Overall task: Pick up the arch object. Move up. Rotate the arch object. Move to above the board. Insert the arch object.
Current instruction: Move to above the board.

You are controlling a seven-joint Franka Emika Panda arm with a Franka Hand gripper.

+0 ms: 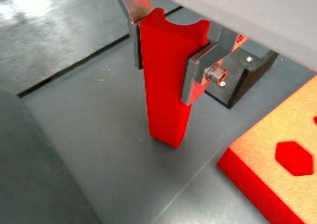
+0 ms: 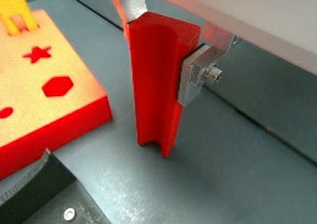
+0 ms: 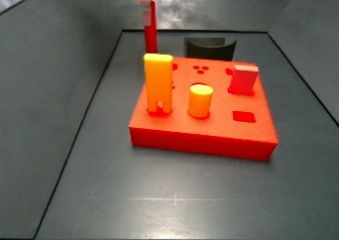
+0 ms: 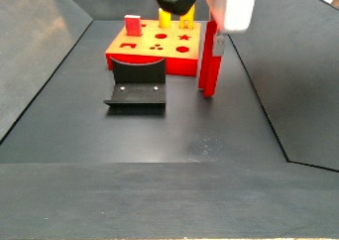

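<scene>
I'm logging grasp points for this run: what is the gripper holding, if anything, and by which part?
The gripper holds the arch object by its upper end, fingers against its sides; the slab stands upright beside the board.

A tall orange piece (image 3: 158,83) and a short orange cylinder (image 3: 200,100) are standing upright, near each other. A short red block (image 3: 244,79) is standing further back. A black curved-top block (image 4: 137,84) is sitting on the grey floor (image 4: 146,145).
</scene>
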